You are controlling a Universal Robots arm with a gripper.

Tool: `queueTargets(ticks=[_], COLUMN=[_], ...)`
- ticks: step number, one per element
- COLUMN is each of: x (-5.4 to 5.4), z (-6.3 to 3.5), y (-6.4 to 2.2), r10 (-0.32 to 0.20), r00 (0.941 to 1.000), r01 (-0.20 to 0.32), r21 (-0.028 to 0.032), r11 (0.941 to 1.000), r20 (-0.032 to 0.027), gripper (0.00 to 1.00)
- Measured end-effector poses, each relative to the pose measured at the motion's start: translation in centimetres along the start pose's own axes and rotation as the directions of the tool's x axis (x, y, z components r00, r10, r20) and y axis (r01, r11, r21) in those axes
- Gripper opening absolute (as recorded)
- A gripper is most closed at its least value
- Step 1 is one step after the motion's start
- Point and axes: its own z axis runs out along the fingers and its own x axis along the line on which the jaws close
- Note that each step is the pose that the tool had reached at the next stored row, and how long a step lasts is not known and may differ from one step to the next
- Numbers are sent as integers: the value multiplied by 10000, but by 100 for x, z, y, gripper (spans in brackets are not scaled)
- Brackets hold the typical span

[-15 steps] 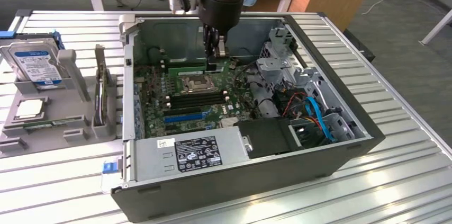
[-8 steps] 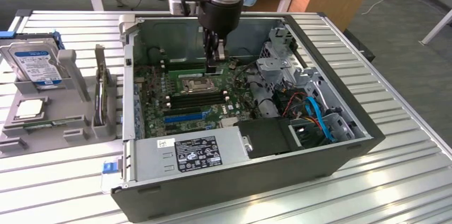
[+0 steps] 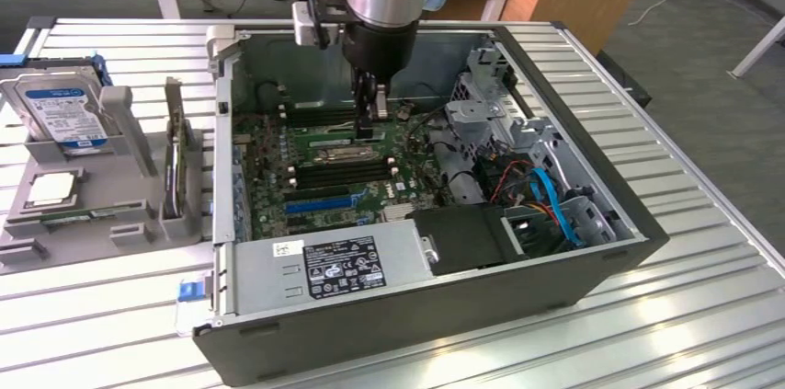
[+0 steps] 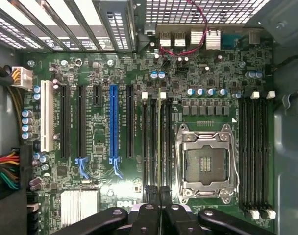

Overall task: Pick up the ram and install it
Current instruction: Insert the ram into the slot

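Slatted metal table carries an open computer case. Inside it the ram stands on edge along a memory slot beside the CPU socket, my hand clamped on it. At the exterior view's left, a grey holder keeps a hard drive and a processor chip.

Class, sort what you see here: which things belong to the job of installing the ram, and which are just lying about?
Belongs to the job: ram, gripped edge-on in the shut jaws; memory slots; motherboard; open computer case.

Just lying about: hard drive; processor chip; grey holder they sit in.
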Motion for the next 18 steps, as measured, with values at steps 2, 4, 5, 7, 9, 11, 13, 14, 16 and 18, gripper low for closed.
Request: queueTargets(ticks=[2, 4, 5, 7, 9, 11, 13, 14, 16, 18], x=[1, 1, 1, 1, 2, 3, 3, 3, 4, 4], z=[25, 50, 62, 87, 111, 134, 156, 165, 175, 175], y=[0, -1, -1, -2, -2, -3, -3, -3, -3, -3], r10=[0, 0, 0, 0, 0, 0, 0, 0, 0, 0], r00=[10000, 10000, 10000, 10000, 10000, 10000, 10000, 10000, 10000, 10000], r01=[0, 0, 0, 0, 0, 0, 0, 0, 0, 0], r21=[0, 1, 0, 1, 0, 0, 1, 0, 0, -1], r11=[10000, 10000, 10000, 10000, 10000, 10000, 10000, 10000, 10000, 10000], r20=[0, 0, 0, 1, 1, 0, 1, 1, -1, -2], gripper=[12, 12, 12, 12, 12, 12, 12, 12, 12, 12])
